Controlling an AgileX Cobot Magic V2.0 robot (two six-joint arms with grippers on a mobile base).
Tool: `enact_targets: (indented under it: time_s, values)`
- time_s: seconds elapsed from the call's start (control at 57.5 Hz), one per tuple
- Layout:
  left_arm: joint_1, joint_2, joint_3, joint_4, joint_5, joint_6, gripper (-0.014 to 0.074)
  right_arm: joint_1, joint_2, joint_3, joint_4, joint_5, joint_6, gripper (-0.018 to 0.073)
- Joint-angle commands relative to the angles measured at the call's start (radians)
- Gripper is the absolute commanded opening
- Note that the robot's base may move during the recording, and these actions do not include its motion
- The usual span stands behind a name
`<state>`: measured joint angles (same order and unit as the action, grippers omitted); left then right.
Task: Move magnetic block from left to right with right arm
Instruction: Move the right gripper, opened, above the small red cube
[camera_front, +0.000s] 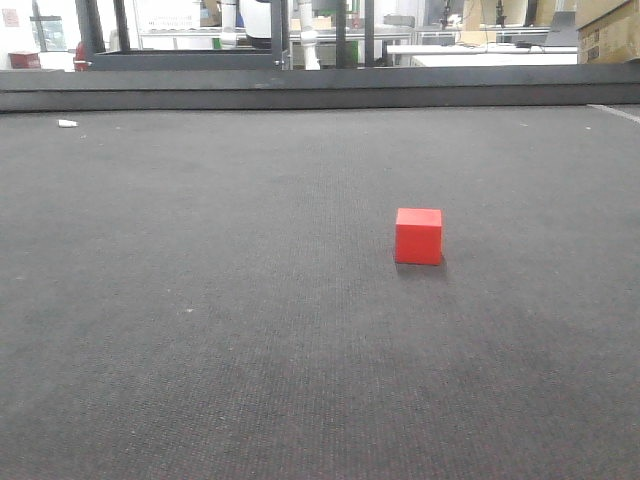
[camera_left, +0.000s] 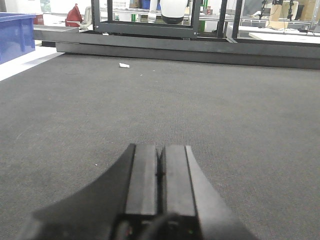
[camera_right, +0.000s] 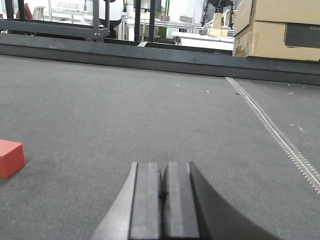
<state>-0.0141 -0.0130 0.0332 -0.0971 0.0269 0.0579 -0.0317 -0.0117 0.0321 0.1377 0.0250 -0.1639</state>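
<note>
**Resting closed: both grippers low over the mat, red cube standing free**

The right gripper's (camera_right: 164, 169) two flat black fingers (camera_right: 147, 197) are pressing together face to face, with only a thin seam showing between them and nothing clamped. The left gripper's (camera_left: 160, 152) black fingers (camera_left: 144, 177) are meeting in the same way, and they too are carrying nothing. Both grippers are hovering low over the dark grey woven mat (camera_front: 200, 350).

The magnetic block, a small bright-red cube with matte faces (camera_right: 10, 158), is sitting flat on the mat to the left of the right gripper and a little ahead of its tips, apart from them. In the front-facing view it is standing upright, right of centre, and casting a narrow shadow at its base. Nothing is touching it.

Further out, a pale stitched strip (camera_right: 280, 140) is running diagonally across the mat to the right of the right gripper. A small white scrap (camera_left: 124, 65) is lying near the far edge of the mat, ahead of the left gripper. A dark raised ledge (camera_front: 300, 90) is bordering the far side. Brown cardboard boxes (camera_right: 280, 30) are stacked beyond it at the right, and a blue plastic bin (camera_left: 15, 35) is standing off the mat at the far left.
</note>
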Motion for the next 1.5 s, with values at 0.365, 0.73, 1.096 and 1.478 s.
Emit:
enact_targets:
  time_s: [0.365,0.73,1.096,1.478]
  values:
    - [0.002,-0.012,0.008,-0.005,-0.084,-0.006,-0.0126,-0.002,-0.02,-0.001,-0.009,-0.089,-0.001,0.0062]
    - [0.002,-0.012,0.008,-0.005,-0.084,-0.006,-0.0126,-0.002,-0.02,-0.001,-0.009,-0.104,-0.001,0.0062]
    - [0.002,-0.012,0.008,-0.005,-0.084,-0.006,-0.0126,0.0,0.051,-0.231,-0.008,0.006,-0.001,0.0063]
    - [0.002,-0.012,0.008,-0.005,-0.084,-0.006,-0.0126,0.056,0.505,-0.557,-0.008,0.207,-0.001,0.054]
